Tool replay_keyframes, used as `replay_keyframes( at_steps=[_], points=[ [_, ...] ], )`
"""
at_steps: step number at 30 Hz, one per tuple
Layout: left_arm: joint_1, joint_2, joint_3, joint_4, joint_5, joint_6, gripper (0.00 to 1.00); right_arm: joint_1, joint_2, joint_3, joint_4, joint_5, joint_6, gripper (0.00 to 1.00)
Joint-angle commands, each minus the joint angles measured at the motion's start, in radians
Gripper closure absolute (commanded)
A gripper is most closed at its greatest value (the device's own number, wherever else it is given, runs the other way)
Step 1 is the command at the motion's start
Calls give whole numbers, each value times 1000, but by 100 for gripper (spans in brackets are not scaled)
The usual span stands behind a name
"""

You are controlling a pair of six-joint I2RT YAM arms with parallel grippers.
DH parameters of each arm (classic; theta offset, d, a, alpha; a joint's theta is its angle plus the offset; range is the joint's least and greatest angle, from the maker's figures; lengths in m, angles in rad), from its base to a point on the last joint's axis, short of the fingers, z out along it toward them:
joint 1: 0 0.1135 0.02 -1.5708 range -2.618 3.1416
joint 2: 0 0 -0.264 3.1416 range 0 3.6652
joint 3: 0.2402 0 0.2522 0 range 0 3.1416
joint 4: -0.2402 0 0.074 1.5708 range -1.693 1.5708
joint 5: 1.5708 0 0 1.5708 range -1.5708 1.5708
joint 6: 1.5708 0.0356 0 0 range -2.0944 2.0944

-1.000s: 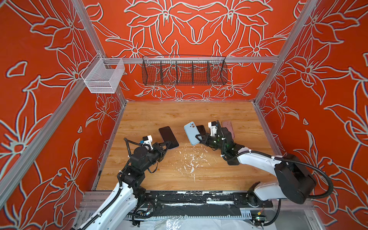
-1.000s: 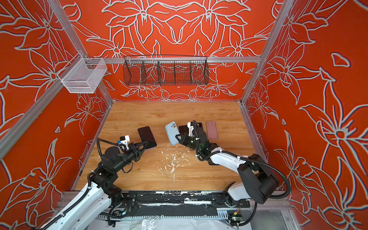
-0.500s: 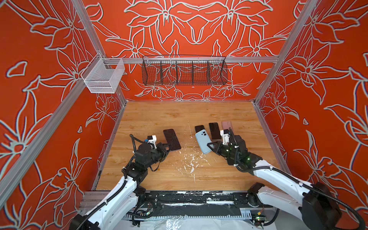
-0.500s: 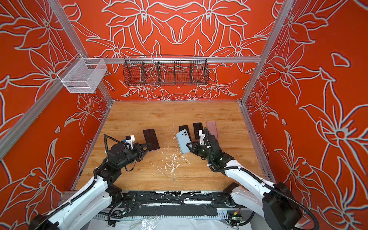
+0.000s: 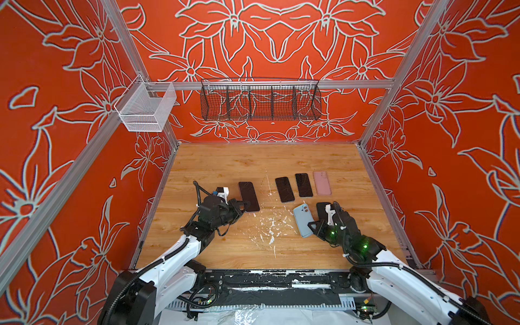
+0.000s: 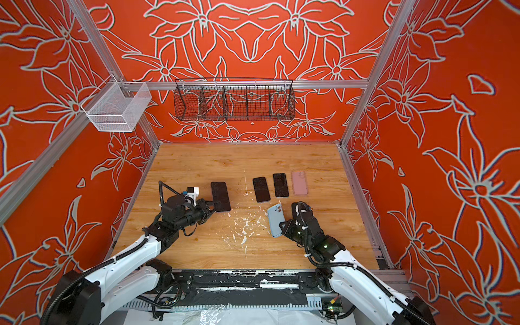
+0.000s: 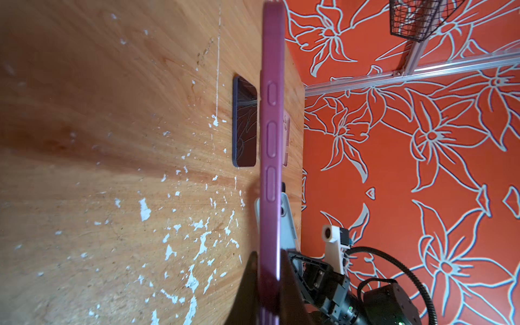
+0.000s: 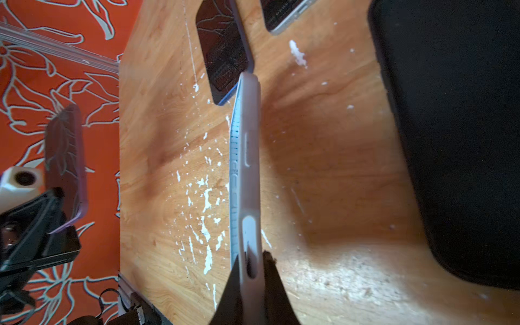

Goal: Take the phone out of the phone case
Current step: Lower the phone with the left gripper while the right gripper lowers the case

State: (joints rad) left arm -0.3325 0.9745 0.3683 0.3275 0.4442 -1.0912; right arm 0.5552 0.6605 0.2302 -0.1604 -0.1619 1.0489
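Jutting from left gripper (image 5: 243, 203), purple-framed phone (image 5: 248, 194); from right gripper (image 5: 311, 226), blue case (image 5: 301, 218).

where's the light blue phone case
In both top views the light blue phone case is right of centre, pinched by the right gripper, just nearer the robot than a dark phone.

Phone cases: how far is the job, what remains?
Apparently done: two dark phones and a pink case lie separately on the table. In hand: right gripper shut on a light blue case, left gripper shut on a bare purple-framed phone. Remaining: that phone is already out of its case; whether the blue case is empty is unclear.
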Motion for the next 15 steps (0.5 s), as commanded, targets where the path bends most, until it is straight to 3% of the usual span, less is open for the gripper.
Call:
replay_keyframes(
  at_steps=[1,9,15],
  points=[
    [7,20,39,127,44,45,100,-6,-23,-48,-20,58,66,95],
    [7,90,27,235,80,23,100,-6,-29,-90,-20,96,105,90],
    [8,104,39,247,96,39,100,-6,86,-77,23,85,96,68]
  ],
)
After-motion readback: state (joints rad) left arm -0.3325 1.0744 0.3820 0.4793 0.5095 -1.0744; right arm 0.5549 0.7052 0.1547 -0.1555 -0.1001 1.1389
